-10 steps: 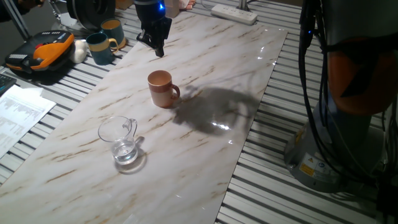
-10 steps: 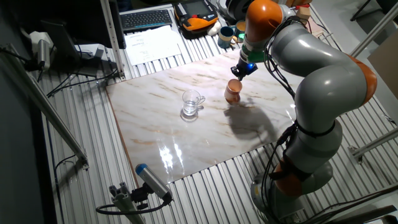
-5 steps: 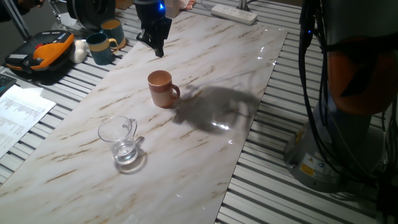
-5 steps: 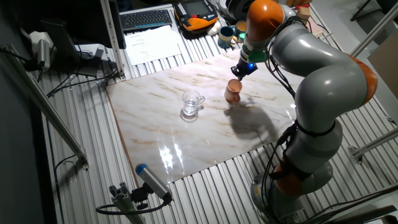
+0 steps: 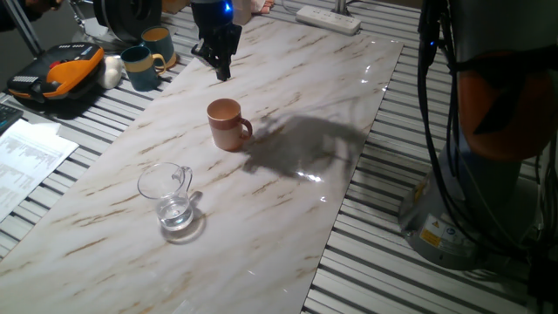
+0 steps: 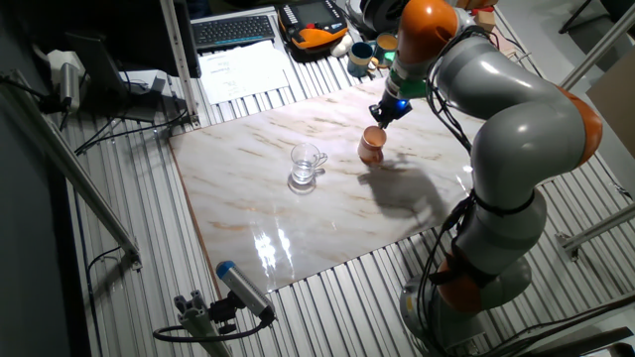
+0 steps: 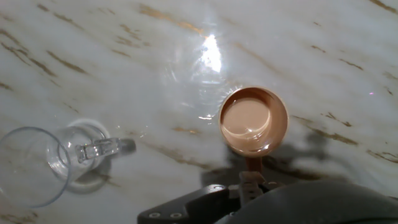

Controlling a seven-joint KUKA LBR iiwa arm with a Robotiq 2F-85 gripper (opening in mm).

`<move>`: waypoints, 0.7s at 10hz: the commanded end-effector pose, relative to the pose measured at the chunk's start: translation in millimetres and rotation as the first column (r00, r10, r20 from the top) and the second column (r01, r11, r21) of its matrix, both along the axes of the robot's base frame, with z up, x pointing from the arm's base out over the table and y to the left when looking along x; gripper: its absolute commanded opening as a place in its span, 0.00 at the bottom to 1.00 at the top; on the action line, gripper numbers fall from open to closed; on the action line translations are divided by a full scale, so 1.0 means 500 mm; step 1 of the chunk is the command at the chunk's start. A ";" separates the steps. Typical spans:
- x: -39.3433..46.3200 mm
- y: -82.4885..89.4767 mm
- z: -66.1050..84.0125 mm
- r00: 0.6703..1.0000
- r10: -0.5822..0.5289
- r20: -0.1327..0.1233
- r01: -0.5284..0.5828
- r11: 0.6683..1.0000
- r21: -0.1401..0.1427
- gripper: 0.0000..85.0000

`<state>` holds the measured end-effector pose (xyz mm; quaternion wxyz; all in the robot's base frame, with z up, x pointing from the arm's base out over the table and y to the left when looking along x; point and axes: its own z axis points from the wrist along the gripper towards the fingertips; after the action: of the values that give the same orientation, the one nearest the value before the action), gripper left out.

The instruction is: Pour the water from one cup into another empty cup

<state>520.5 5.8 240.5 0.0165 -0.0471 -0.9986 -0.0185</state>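
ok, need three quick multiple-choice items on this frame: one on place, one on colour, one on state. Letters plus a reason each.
1. Where is the gripper?
A. Above the marble slab beyond the terracotta mug
B. Around the glass mug
C. Over the power strip

2. What colour is the mug nearest the gripper?
A. Dark teal
B. Terracotta
C. White

3. What state is the glass mug in?
A. Tipped over
B. Upright on the slab, water at the bottom
C. Held by the fingers

Key: 1 A, it hangs past the mug, touching nothing. 2 B, orange-pink body. 3 B, it stands alone, ungripped.
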 end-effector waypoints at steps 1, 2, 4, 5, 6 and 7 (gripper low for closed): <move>0.002 0.004 0.001 1.000 -0.003 0.004 0.003 1.000 -0.026 0.00; 0.003 0.004 0.000 1.000 -0.024 0.003 0.024 0.999 -0.040 0.00; 0.003 0.002 0.002 1.000 -0.006 -0.003 0.006 1.000 -0.024 0.00; 0.003 0.001 0.002 0.999 0.029 -0.015 -0.029 0.999 -0.019 0.00; 0.004 0.002 0.002 0.999 0.031 -0.019 -0.031 0.999 0.011 0.00; 0.004 0.003 0.001 0.999 0.030 -0.012 -0.030 1.000 0.004 0.00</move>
<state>522.8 7.8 241.0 0.0207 -0.0322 -0.9991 -0.0176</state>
